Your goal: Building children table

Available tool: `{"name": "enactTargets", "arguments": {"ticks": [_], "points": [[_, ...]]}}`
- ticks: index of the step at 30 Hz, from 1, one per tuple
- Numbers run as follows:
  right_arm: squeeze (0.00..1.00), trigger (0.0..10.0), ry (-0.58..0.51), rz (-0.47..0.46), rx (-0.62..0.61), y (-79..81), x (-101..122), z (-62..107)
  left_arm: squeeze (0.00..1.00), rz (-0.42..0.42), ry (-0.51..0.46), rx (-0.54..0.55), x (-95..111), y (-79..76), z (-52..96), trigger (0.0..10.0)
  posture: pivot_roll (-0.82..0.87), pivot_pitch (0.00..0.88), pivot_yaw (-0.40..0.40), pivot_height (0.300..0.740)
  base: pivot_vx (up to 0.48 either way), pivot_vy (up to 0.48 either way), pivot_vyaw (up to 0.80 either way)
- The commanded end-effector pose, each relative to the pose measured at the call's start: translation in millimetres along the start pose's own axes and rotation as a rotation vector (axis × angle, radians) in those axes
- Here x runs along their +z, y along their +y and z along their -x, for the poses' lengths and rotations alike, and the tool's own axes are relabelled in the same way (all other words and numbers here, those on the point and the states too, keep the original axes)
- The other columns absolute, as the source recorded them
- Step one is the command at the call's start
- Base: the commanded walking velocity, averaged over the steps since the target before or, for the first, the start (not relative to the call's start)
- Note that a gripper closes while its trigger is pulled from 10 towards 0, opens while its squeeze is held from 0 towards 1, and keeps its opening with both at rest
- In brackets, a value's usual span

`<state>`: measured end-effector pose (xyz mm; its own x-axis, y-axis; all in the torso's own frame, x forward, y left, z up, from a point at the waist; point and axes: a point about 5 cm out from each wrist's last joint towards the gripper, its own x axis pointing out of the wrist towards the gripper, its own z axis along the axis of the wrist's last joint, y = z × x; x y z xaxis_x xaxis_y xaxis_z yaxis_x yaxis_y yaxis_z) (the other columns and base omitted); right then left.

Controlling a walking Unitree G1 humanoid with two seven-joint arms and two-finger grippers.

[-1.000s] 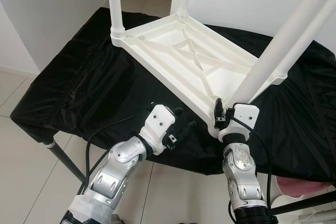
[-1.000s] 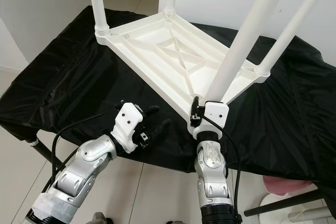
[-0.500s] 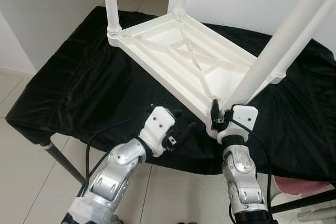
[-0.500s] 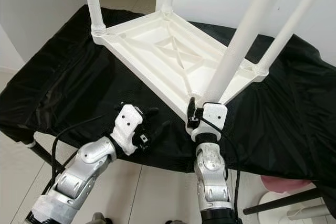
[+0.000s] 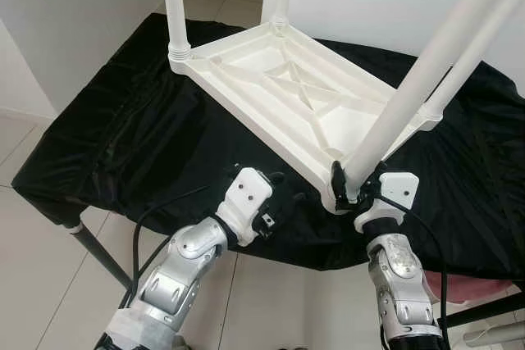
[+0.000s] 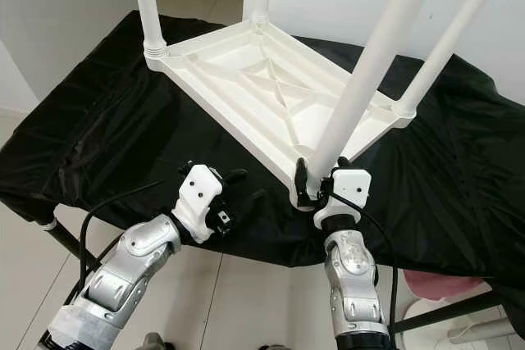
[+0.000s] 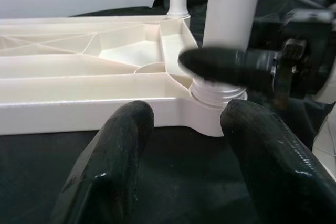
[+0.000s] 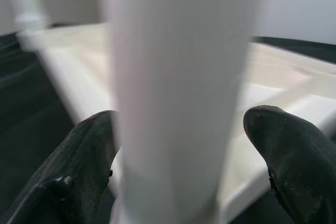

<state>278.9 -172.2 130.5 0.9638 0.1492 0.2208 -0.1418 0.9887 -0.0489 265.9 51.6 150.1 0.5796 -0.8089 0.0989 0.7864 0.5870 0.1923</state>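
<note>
Find the children table [image 5: 287, 96] lying upside down, ribbed underside up, on the table [image 5: 107, 137] with the black cloth, toward its far edge. Count four white legs pointing up from the corners: two far legs [image 5: 174, 6], one at the right side [image 5: 476, 47], and the near leg [image 5: 410, 96] standing in the corner socket closest to the robot. Note at its foot the ribbed collar [image 7: 218, 90] sitting on the socket; impossible to tell from here whether seated fully or not. See the right tool [image 5: 354, 186] placed low around this near leg, just above the collar, spread apart rather than clenched: one finger [image 8: 89, 156] against the leg, the other finger [image 8: 294, 156] a little apart from it. See the left tool [image 5: 279, 202] released and empty, hovering over the black cloth just beside the same corner, pointing toward the socket, touching nothing. Judging by this, probably the step of fixing the last leg into its socket, with the other three apparently mounted. For the next move, probably close the right tool firmly on the leg, then press or turn it down into the socket while keeping it straight. Perhaps bring the left tool against the white rim to stop the frame from sliding on the smooth cloth.
</note>
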Motion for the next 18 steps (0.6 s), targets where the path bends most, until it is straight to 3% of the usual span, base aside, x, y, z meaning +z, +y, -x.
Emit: {"name": "enactTargets", "arguments": {"ticks": [1, 13, 14, 16, 17, 18], "points": [[0.0, 10.0, 0.011, -0.009, 0.051, -5.7, -3, -1.0, 0.0, -0.011, 0.003, -0.029, -2, -3.0, 1.4, 10.0, 0.03, 0.068, -0.073, 0.74, 0.0, 0.0, 0.0], [0.0, 10.0, 0.042, 0.035, 0.315, -13.7, -4, -26.4, 0.0, -0.03, 0.023, -0.037, -4, -0.2, 6.6, 10.0, 0.06, 0.057, -0.064, 0.74, 0.0, 0.0, 0.0], [0.0, 9.3, 0.046, 0.044, 0.342, -12.1, -5, -28.3, 0.0, -0.032, 0.025, -0.039, -4, -0.8, 6.4, 10.0, 0.06, 0.055, -0.064, 0.74, 0.0, 0.0, 0.0], [0.0, 9.3, 0.048, 0.05, 0.359, -11.0, -6, -29.0, 0.0, -0.034, 0.025, -0.04, -4, -1.1, 6.3, 10.0, 0.06, 0.055, -0.064, 0.74, 0.0, 0.0, 0.0], [0.0, 0.0, 0.057, 0.053, 0.375, -10.5, -8, -29.4, 0.0, -0.035, 0.026, -0.04, -4, -1.2, 6.5, 10.0, 0.07, 0.054, -0.065, 0.74, 0.0, 0.0, 0.0], [0.0, 0.0, 0.065, 0.052, 0.387, -10.3, -11, -29.0, 0.0, -0.036, 0.027, -0.039, -4, -0.9, 6.7, 10.0, 0.07, 0.053, -0.067, 0.74, 0.0, 0.0, 0.0]]}}
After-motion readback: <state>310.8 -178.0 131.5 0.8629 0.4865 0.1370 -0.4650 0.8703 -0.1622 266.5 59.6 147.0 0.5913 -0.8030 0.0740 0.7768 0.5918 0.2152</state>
